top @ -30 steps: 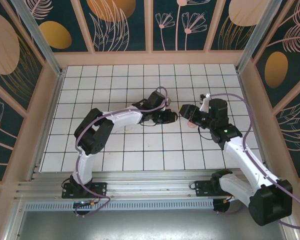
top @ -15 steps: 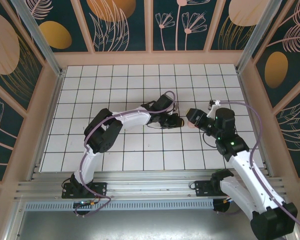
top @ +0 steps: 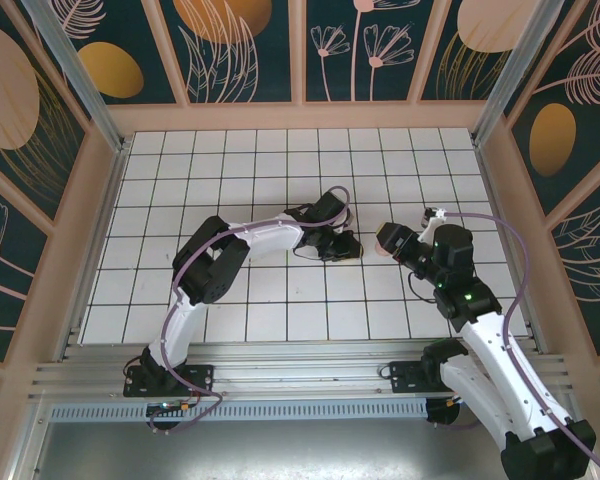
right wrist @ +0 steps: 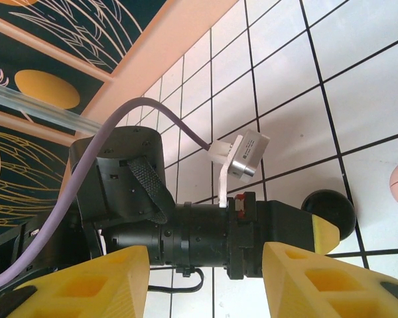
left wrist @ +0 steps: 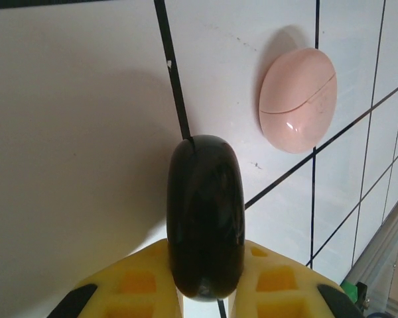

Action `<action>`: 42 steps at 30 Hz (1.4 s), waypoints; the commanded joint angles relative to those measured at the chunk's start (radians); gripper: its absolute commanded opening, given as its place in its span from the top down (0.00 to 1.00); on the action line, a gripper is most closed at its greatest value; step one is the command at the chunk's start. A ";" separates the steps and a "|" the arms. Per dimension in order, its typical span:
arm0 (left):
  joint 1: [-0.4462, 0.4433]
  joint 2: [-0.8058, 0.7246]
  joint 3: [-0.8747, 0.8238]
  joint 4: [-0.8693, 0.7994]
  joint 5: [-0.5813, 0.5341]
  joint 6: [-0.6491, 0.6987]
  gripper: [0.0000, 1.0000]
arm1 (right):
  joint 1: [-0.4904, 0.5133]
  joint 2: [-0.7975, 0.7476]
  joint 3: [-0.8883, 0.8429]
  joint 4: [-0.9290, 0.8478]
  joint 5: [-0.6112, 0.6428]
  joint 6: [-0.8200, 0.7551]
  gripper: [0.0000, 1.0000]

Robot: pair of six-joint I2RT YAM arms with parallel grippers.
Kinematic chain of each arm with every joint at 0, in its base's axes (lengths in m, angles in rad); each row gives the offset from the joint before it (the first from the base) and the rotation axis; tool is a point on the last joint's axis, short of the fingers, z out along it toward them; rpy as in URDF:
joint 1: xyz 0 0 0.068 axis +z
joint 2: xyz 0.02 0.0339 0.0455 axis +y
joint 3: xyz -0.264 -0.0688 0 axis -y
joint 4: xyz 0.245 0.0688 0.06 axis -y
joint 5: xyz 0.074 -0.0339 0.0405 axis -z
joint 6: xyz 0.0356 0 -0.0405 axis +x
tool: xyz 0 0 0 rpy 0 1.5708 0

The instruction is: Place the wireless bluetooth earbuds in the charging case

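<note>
Clamping the black case edge-on, left fingers aim its long axis ahead; we see the pink case ahead-right on the surface; right fingers part-open, empty.

A flat table of glossy white square tiles with thin black grid lines carries everything, edged by a pale wooden rim at the far side and a ribbed aluminium rail at the near edge. A pale pink, egg-shaped plastic case lies closed across a grid line. Near it a glossy black oval case stands over another line; whether it rests on the tiles cannot be told.
</note>
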 commanded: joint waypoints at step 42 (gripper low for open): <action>0.251 -0.781 -0.478 -0.026 -0.761 0.188 0.02 | -0.096 0.140 -0.132 0.322 0.463 -0.404 0.01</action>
